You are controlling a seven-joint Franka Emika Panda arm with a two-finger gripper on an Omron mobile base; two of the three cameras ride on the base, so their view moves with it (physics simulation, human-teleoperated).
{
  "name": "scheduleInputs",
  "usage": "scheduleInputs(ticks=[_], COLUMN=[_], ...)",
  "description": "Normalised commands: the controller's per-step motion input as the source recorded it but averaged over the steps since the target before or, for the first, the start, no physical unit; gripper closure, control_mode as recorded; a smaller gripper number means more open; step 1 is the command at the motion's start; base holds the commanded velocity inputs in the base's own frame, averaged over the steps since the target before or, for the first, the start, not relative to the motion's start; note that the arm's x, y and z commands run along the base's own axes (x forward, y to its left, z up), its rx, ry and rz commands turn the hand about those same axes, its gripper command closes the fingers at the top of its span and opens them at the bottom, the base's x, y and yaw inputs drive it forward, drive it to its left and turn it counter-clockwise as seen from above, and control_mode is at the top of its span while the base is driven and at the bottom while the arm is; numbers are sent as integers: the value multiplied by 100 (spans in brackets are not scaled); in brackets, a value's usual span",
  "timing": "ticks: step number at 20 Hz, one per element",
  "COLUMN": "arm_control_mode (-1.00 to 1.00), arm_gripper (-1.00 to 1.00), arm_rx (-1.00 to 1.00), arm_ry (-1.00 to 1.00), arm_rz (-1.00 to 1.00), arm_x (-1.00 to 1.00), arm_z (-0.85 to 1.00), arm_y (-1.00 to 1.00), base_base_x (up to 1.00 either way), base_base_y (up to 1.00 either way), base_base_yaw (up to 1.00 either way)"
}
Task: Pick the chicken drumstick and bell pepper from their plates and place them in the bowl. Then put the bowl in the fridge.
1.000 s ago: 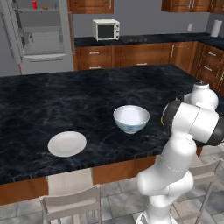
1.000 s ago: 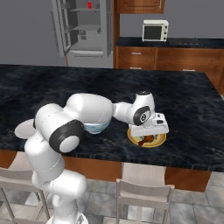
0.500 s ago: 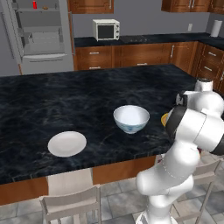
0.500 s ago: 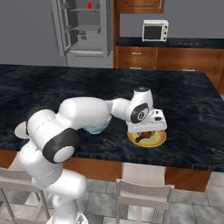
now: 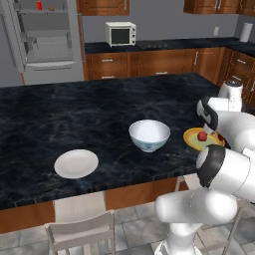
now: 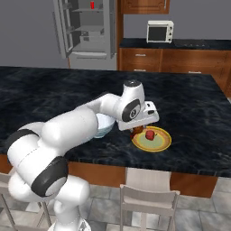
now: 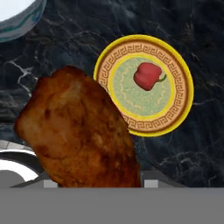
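Fridge point(image 5: 47, 40): tall grey metallic body beyond the far left corner of the surface, doors swung open on grey shelves; its top is cut off in both base views, and the small items on the upper shelf are too small to name.
White plate point(image 5: 76, 163): flat, plain, round; near the front edge of the surface point(image 5: 74, 114), towards its left, with nothing on it.
Surface: glossy black stone with pale veining; its right end is hidden behind the arm in the left base view.
Bowl point(image 5: 149, 135): deep, round, white inside, pale blue pattern on the outer wall; near the front edge, about midway along. In the right base view the forearm covers most of it; in the hand view only a curved slice of rim shows at the top left corner.
Chicken drumstick point(image 7: 81, 133): lumpy, browned, glossy; held up in the end effector point(image 6: 136, 131), above the surface between bowl and yellow plate. It looms large in the hand view, where its lower end is cut off.
End effector: fingers part-way apart and closed on the drumstick; the fingertips themselves are hidden behind the meat.
Yellow plate point(image 7: 186, 83): flat, round, yellow-orange rim, patterned band, pale green centre; near the front edge, right of the bowl; its left edge is overlapped by the drumstick in the hand view.
Bell pepper point(image 7: 148, 75): small, rounded, bright red; lying on the yellow plate, right of centre in the hand view.
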Motion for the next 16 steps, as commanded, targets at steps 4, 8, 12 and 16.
scheduleInputs(ticks=[4, 8, 12, 16], arm_control_mode=[-100, -100, -100, -100], arm_gripper=[100, 100, 100, 100], arm_rx=[0, 0, 0, 1], arm_ry=[0, -1, 0, -1], arm_rz=[21, 16, 9, 4], arm_x=[9, 10, 27, 39], arm_z=[33, 12, 0, 7], arm_y=[70, 75, 73, 66], base_base_x=[0, 0, 0, 0], base_base_y=[0, 0, 0, 0], base_base_yaw=[0, 0, 0, 0])
